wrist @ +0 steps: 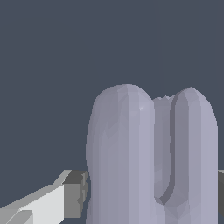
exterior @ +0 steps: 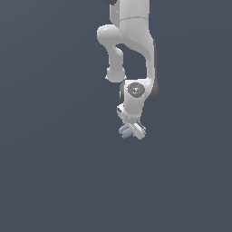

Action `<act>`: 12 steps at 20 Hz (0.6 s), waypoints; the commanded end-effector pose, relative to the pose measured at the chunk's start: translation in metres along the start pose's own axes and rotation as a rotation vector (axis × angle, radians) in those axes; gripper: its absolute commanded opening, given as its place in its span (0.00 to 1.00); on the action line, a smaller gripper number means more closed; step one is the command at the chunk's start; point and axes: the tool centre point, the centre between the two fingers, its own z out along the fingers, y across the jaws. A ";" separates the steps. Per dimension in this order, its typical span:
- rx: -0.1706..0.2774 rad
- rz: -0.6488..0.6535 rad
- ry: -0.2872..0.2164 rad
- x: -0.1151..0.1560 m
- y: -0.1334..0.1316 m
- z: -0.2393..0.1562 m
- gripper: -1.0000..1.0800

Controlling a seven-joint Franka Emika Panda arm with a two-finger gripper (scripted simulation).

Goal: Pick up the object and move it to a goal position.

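Pincer (exterior: 131, 131): my fingers (wrist: 72, 194) clamped on the object (wrist: 148, 157) | Object: held at my fingertips, 6 o'clock below my wrist | Risk: ribbed lobes may twist or slip under a jerky move | Room: open floor at every clock bearing, no edges visible.

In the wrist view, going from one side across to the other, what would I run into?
White gripper finger with its grey pad → lavender-grey ribbed object → a sliver of the other finger's pad at the picture's edge.
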 end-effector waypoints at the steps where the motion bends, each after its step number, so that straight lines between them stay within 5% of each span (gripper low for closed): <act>1: -0.002 0.000 0.000 0.000 0.001 0.001 0.00; 12: 0.000 0.000 0.000 0.024 0.006 -0.009 0.00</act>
